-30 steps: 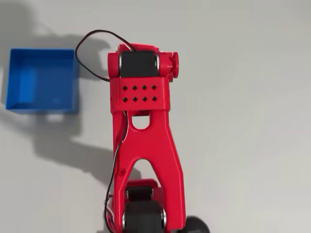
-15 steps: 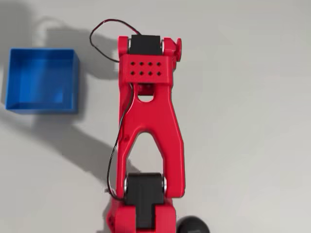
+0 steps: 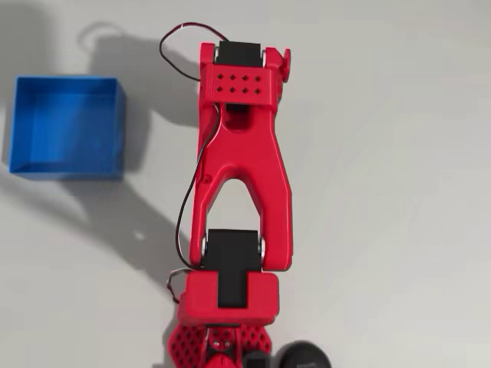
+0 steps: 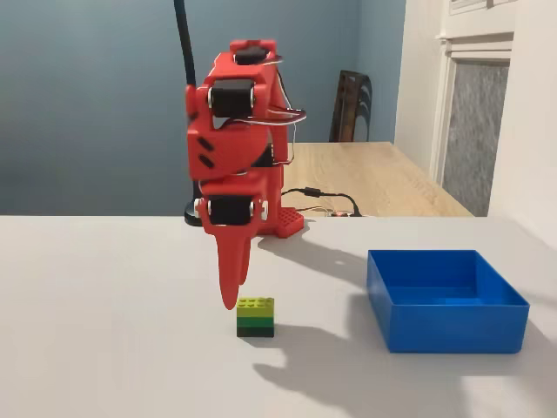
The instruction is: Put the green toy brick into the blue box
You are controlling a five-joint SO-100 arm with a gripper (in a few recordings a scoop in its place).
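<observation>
— Where's everything sitting?
— The red arm (image 4: 235, 165) stands mid-counter (image 4: 104, 348). In the fixed view the blue box (image 4: 446, 300) sits at three o'clock from it; from overhead the box (image 3: 67, 126) lies at nine o'clock.
— And the brick?
— The green toy brick (image 4: 255, 316) rests on the counter, well apart from the box. The end effector (image 4: 232, 292) points down, its tip just above the brick's left edge. The jaws are partly spread.
</observation>
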